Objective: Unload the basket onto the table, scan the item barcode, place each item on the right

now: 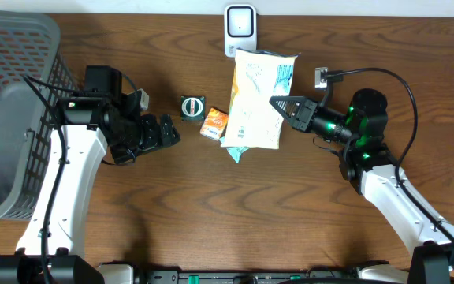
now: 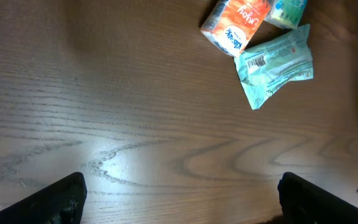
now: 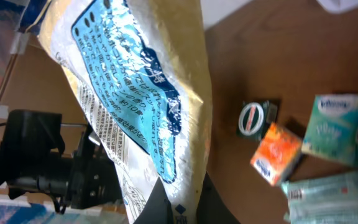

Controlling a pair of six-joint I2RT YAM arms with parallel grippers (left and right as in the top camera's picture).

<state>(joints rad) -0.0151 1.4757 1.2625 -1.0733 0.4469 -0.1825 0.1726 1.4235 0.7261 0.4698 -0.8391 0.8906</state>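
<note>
Holding entry: crinkled cream plastic pouch with a blue printed panel (image 1: 257, 95), glossy film, flat and limp, pinched at one long edge by the right gripper (image 1: 277, 103), jaws closed narrow on the film. The pouch hangs lifted over the brown wood-grain table (image 1: 353, 31). Its long axis runs from the near side toward the white box-shaped barcode scanner (image 1: 240, 28), with the far end just beside the scanner. The scanner lies forward of the jaws, toward the left arm's side, and the right arm is the nearer. No barcode on the pouch can be made out; presenting it probably means turning the printed face to the scanner. Left gripper (image 1: 169, 131): jaws wide, empty, well apart from the pouch. Also on the table: small orange cardboard carton (image 1: 213, 124), square green-and-black box (image 1: 192, 107), teal soft film packet (image 2: 275, 68), grey plastic mesh basket (image 1: 6, 47).
</note>
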